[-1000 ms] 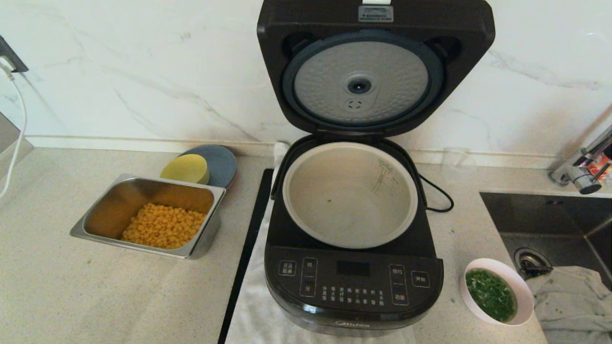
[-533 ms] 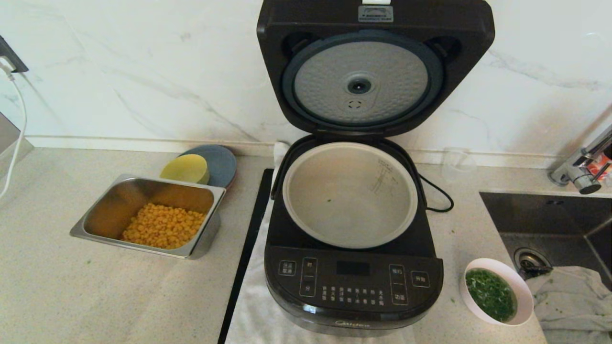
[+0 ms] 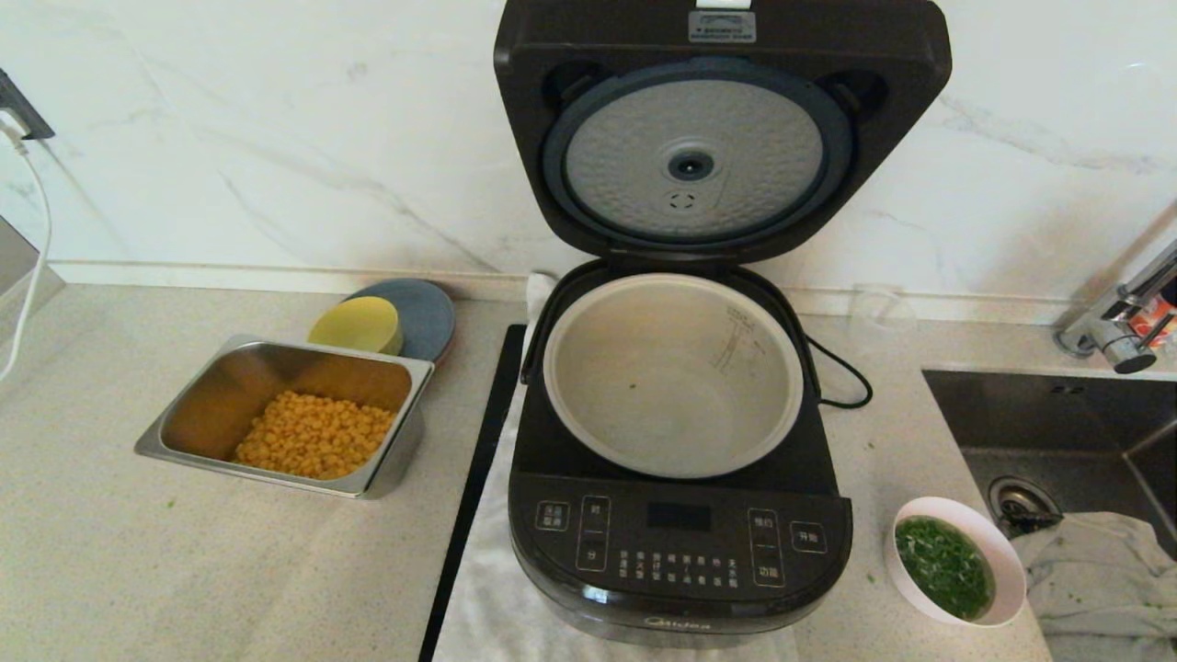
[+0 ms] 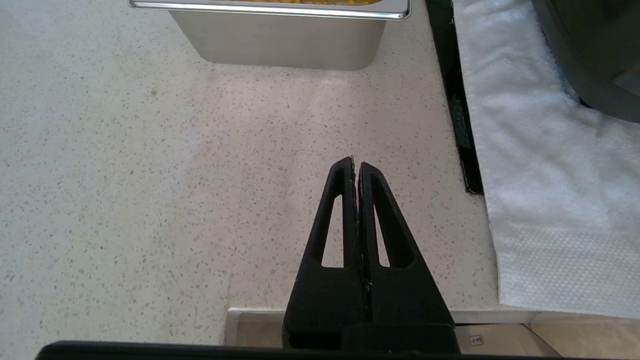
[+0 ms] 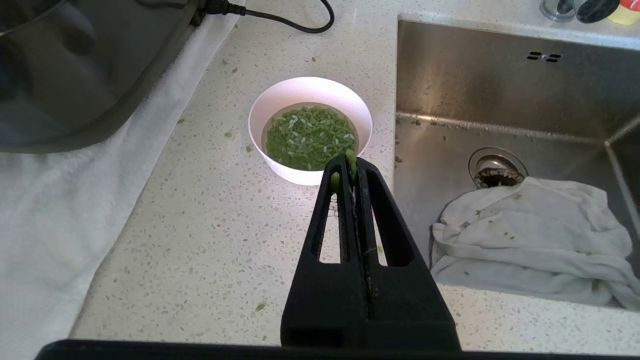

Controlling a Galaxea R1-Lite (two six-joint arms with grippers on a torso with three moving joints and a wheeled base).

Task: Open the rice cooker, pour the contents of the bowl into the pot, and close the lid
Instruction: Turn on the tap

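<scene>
The black rice cooker (image 3: pixel 679 542) stands in the middle of the counter with its lid (image 3: pixel 722 129) raised upright, silver dimpled underside facing me. The grey-beige pot (image 3: pixel 674 375) inside holds only a few green specks. The small white bowl (image 3: pixel 956 561) of chopped green bits in liquid (image 3: pixel 945 566) sits on the counter to the cooker's right, beside the sink. In the right wrist view my right gripper (image 5: pixel 352 165) hovers shut just short of the bowl (image 5: pixel 310 130), green bits stuck to its tips. My left gripper (image 4: pixel 356 164) is shut over bare counter near the steel tray.
A steel tray (image 3: pixel 285 416) of yellow corn sits left of the cooker, with a yellow dish (image 3: pixel 357 324) on a blue plate behind it. A white towel (image 3: pixel 478 598) lies under the cooker. The sink (image 3: pixel 1057 432) with a crumpled cloth (image 3: pixel 1094 579) and a tap (image 3: pixel 1117 322) is at the right.
</scene>
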